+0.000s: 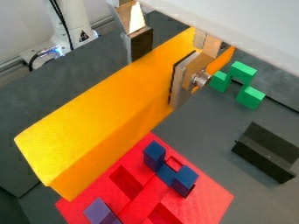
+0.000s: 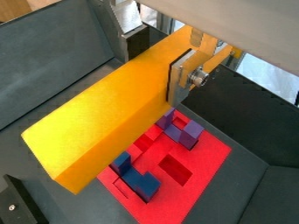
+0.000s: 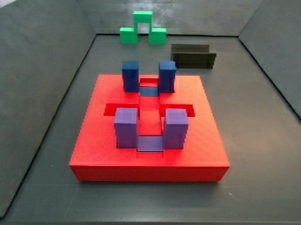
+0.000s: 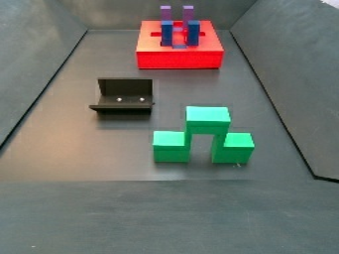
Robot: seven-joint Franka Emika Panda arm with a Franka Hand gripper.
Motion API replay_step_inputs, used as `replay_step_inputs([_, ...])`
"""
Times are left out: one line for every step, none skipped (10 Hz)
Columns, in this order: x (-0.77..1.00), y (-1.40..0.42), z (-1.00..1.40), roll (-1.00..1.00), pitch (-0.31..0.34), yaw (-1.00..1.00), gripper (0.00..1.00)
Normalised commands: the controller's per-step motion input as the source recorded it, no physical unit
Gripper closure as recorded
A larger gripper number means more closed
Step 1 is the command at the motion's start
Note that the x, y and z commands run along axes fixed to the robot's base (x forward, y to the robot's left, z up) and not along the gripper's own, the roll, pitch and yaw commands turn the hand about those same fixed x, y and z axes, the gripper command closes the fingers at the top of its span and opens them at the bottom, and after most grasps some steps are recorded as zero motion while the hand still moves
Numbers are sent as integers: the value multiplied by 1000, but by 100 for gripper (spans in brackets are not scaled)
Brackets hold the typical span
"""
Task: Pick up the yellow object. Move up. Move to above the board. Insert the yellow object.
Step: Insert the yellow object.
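The tool (image 1: 193, 74) shows only in the wrist views, clenched on the yellow bar (image 1: 111, 118), a silver finger plate (image 2: 183, 74) pressed flat against the bar's side near its far end. The opposite finger shows on the bar's other side. Neither side view shows the tool or the bar at all.

The bar is held in the air above the board (image 1: 140, 188), and it covers only an edge of the red slab in both wrist views. Both blue posts (image 1: 170, 168) and both purple posts (image 2: 184, 131) show below it in one wrist view, and the slots under the bar can be made out.

In a side view the board (image 3: 94, 149) lies flat on the tabletop (image 3: 47, 167), with two blue posts behind and two purple posts (image 3: 147, 127) in front. The fixture (image 4: 123, 98) stands apart from it, between the board and the green block (image 4: 201, 135). In a wrist view the fixture (image 1: 268, 149) is cut off at the edge.
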Motion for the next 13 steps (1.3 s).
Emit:
replay_step_inputs([0, -74, -3, 30, 0, 0, 100])
replay_step_inputs([29, -69, -31, 29, 0, 0, 100])
replay_step_inputs([240, -69, -46, 34, 0, 0, 100])
replay_step_inputs([411, -74, -146, 50, -54, 0, 100])
replay_step_inputs([511, -89, -191, 79, -71, 0, 100])
replay_step_inputs([580, -86, -326, 101, -117, 0, 100])
replay_step_inputs([551, -83, -494, 100, -180, 0, 100])
replay_step_inputs([489, -120, -583, 131, -181, 0, 100])
replay_step_inputs([411, -137, -600, 176, -144, 0, 100])
replay_step_inputs([363, -123, -654, 210, -116, 29, 100])
replay_step_inputs([194, -186, -700, 231, -41, 0, 100])
replay_step_inputs([0, -286, -654, 247, 0, 0, 100])
replay_step_inputs([-211, -291, -709, 209, 0, 0, 100])
